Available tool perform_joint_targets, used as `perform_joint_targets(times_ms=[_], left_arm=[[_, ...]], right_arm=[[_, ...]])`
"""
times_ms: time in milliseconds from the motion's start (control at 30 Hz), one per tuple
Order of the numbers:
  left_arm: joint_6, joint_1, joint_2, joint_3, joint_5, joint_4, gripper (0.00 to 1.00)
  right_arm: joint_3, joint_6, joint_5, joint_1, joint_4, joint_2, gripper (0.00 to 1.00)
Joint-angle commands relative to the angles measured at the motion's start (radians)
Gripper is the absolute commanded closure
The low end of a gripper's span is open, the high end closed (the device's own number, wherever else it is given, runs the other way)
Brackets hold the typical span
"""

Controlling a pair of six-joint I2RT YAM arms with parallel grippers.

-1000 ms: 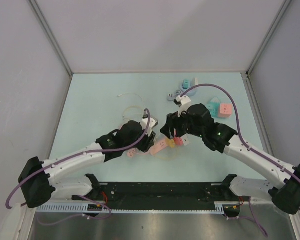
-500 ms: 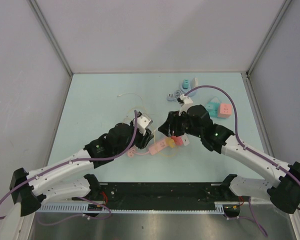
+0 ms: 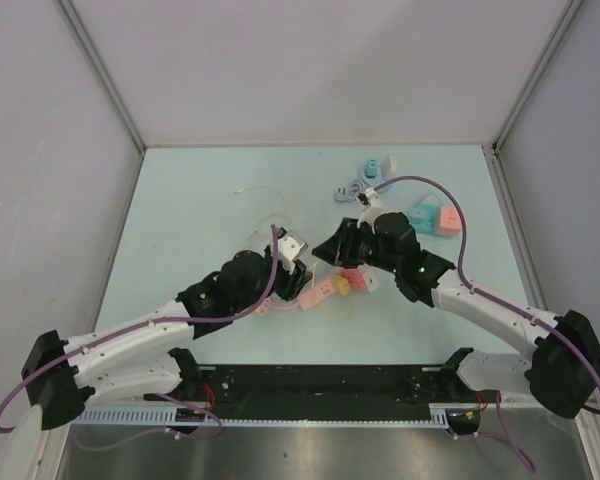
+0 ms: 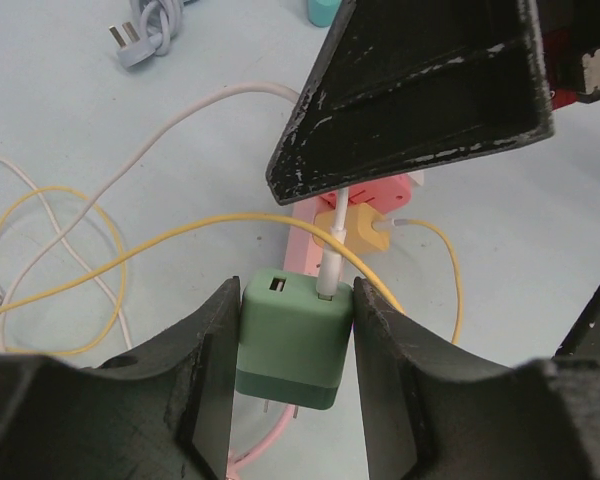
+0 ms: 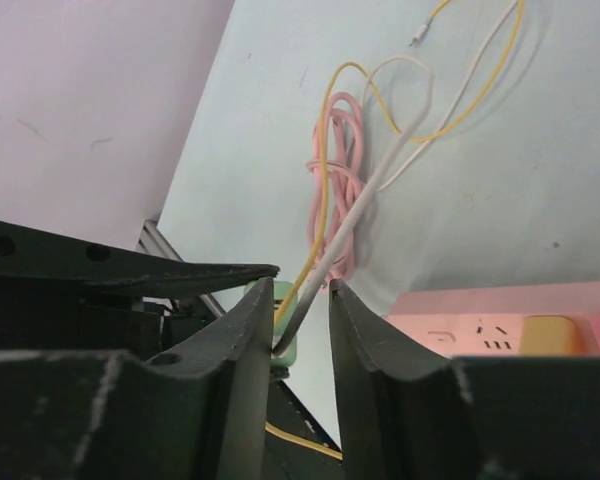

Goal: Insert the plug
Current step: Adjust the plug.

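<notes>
My left gripper (image 4: 295, 300) is shut on a green charger cube (image 4: 292, 340) and holds it above the table, prongs down. A white cable (image 4: 332, 260) is plugged into the charger's top. My right gripper (image 5: 300, 300) straddles that white cable (image 5: 360, 215) just above the green charger (image 5: 288, 348); its jaws stand a little wider than the cable. The pink power strip (image 3: 320, 290) lies below, with a yellow plug (image 4: 355, 228) in it. In the top view the left gripper (image 3: 298, 262) and right gripper (image 3: 325, 252) meet mid-table.
Teal and pink charger cubes (image 3: 438, 220) sit at the back right. A grey plug with coiled cable (image 3: 352, 188) and a teal adapter (image 3: 375, 167) lie behind. Loose yellow and white cables (image 3: 265, 215) and a pink cable coil (image 5: 340, 170) lie left of the strip.
My left wrist has lifted and turned towards the right gripper, with the green charger in it. My right gripper has shifted left and closed in on the cable at the charger.
</notes>
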Motion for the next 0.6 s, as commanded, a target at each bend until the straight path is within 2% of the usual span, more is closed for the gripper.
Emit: perform_joint_targets(times_ms=[0, 33, 67, 100, 133, 200, 233, 300, 567], left_arm=[[-0.033, -0.008, -0.016, -0.028, 0.023, 0.119, 0.89], [-0.038, -0.009, -0.017, -0.034, 0.019, 0.125, 0.85], [-0.047, -0.009, -0.019, -0.043, 0.019, 0.138, 0.81], [-0.053, -0.009, -0.020, -0.066, 0.016, 0.173, 0.77], [-0.060, -0.008, -0.020, -0.080, 0.014, 0.194, 0.63], [-0.072, -0.009, -0.022, -0.116, 0.022, 0.249, 0.50], [-0.078, -0.008, -0.023, -0.124, 0.025, 0.263, 0.36], [-0.099, -0.008, -0.033, -0.147, 0.022, 0.290, 0.21], [-0.231, -0.009, -0.175, -0.247, 0.026, 0.349, 0.02]], right_arm=[[-0.004, 0.032, -0.053, -0.006, 0.107, 0.026, 0.75], [-0.004, 0.032, -0.056, -0.006, 0.111, 0.023, 0.91], [-0.004, 0.032, -0.056, -0.006, 0.113, 0.018, 0.97], [-0.004, 0.029, -0.052, -0.006, 0.114, 0.013, 1.00], [-0.004, 0.027, -0.049, -0.006, 0.113, 0.001, 1.00], [-0.005, 0.014, -0.040, -0.006, 0.110, -0.011, 1.00], [-0.004, 0.007, -0.033, -0.006, 0.107, -0.025, 1.00], [-0.004, -0.022, 0.002, -0.008, 0.084, -0.043, 1.00], [-0.002, -0.094, 0.072, -0.014, 0.035, -0.096, 1.00]])
